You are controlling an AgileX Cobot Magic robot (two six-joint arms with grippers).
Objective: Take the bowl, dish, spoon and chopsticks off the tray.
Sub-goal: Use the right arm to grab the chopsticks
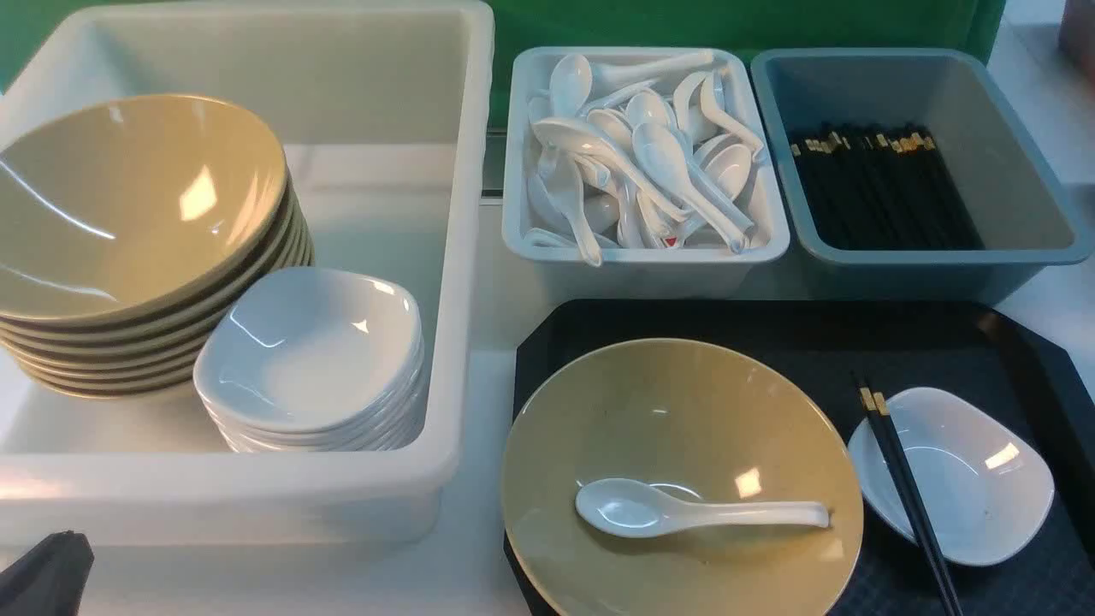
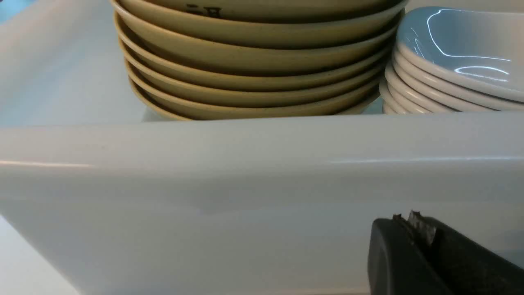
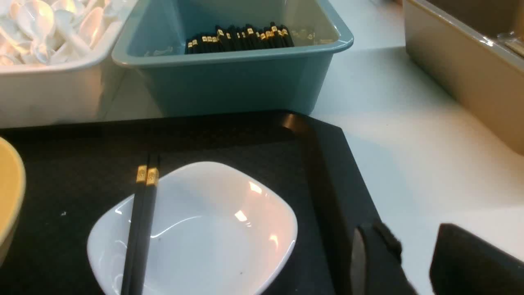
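Observation:
The black tray (image 1: 770, 329) lies at the front right. On it stands the tan bowl (image 1: 684, 411) with the white spoon (image 1: 676, 512) lying inside, handle to the right. Right of the bowl sits the white dish (image 1: 975, 479), and the black chopsticks (image 1: 907, 488) rest across its left rim. My left gripper (image 2: 413, 221) is shut and empty, low in front of the white bin's wall, and shows at the front view's bottom left corner (image 1: 43, 569). My right gripper (image 3: 413, 237) is open and empty, over the tray's right rim (image 3: 327, 164), beside the dish (image 3: 213, 233).
A big white bin (image 1: 466, 257) on the left holds a stack of tan bowls (image 1: 128, 214) and a stack of white dishes (image 1: 316, 351). Behind the tray stand a white bin of spoons (image 1: 642, 257) and a grey-blue bin of chopsticks (image 1: 1009, 171). A tan bin (image 3: 462, 69) stands further right.

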